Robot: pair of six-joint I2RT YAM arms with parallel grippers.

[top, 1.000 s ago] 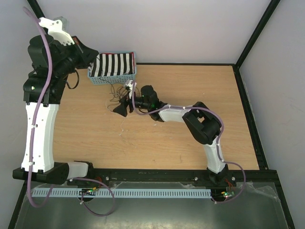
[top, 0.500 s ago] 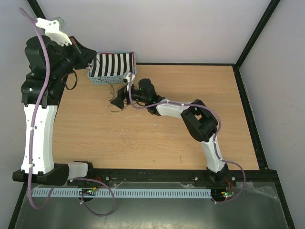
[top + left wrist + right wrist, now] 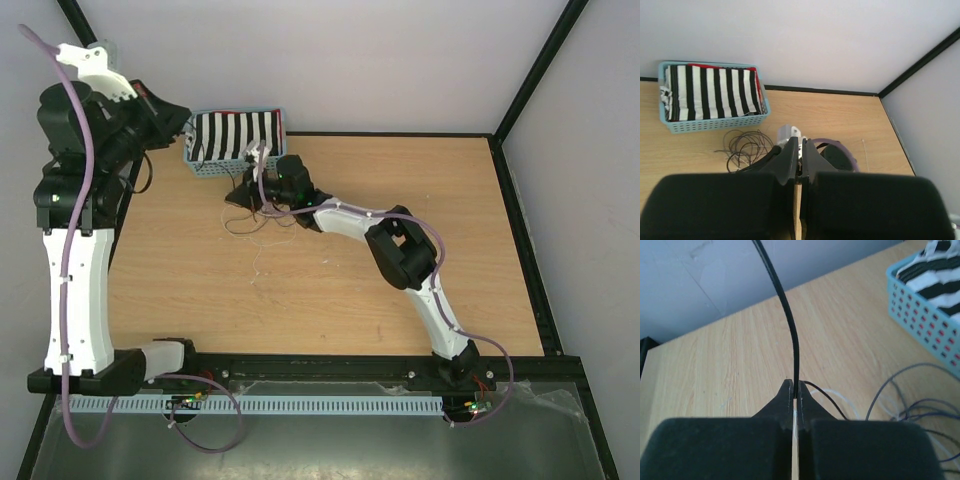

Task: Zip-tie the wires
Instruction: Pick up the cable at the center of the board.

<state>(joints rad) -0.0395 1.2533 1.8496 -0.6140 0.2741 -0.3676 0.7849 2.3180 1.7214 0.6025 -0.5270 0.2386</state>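
Observation:
The wires (image 3: 262, 220) lie as a tangle of thin dark and pale loops on the wooden table in front of the blue basket; they also show in the left wrist view (image 3: 742, 146) and the right wrist view (image 3: 920, 402). My right gripper (image 3: 240, 195) sits low at the tangle's left side. Its fingertips (image 3: 795, 389) are shut on one black wire (image 3: 785, 310), which rises out of the top of that view. My left gripper (image 3: 188, 128) hangs high beside the basket's left end, jaws shut (image 3: 802, 146), with a thin black wire between them.
A blue basket (image 3: 236, 167) holding striped black-and-white cloth stands at the table's back left, just behind the wires; its wall (image 3: 922, 310) is close behind the right gripper. A pale thin strip (image 3: 863, 150) lies on the wood right of the right arm.
My right gripper has moved back and left toward the basket, then shut on a black wire. The left arm has drawn slightly up and left, still shut.

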